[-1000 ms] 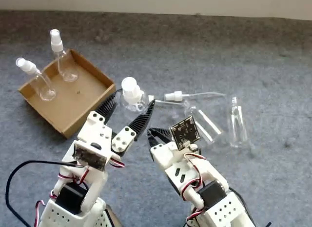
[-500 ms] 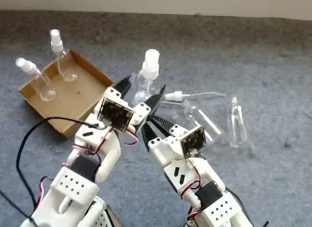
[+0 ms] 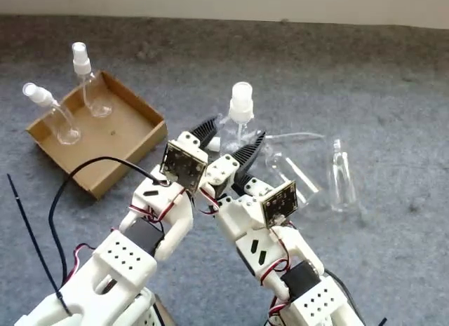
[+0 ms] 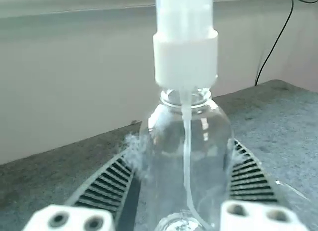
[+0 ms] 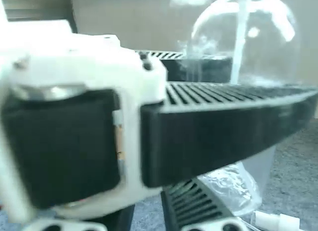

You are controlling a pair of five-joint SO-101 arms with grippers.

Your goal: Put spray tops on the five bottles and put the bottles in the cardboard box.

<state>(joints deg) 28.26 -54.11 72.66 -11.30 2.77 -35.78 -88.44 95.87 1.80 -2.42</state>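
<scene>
My left gripper is shut on a clear bottle with a white spray top and holds it upright above the carpet, right of the cardboard box. The left wrist view has that bottle between the ribbed black fingers. My right gripper is shut just below the left one and nearer, holding nothing; one of its fingers shows under the left gripper's body. Two capped bottles stand in the box.
Two uncapped clear bottles lie on the grey carpet right of the grippers. A loose spray top's tube lies behind them. The box's near wall is close to the left arm.
The left arm has carried the capped bottle right and farther away. The right arm has shifted slightly beneath it.
</scene>
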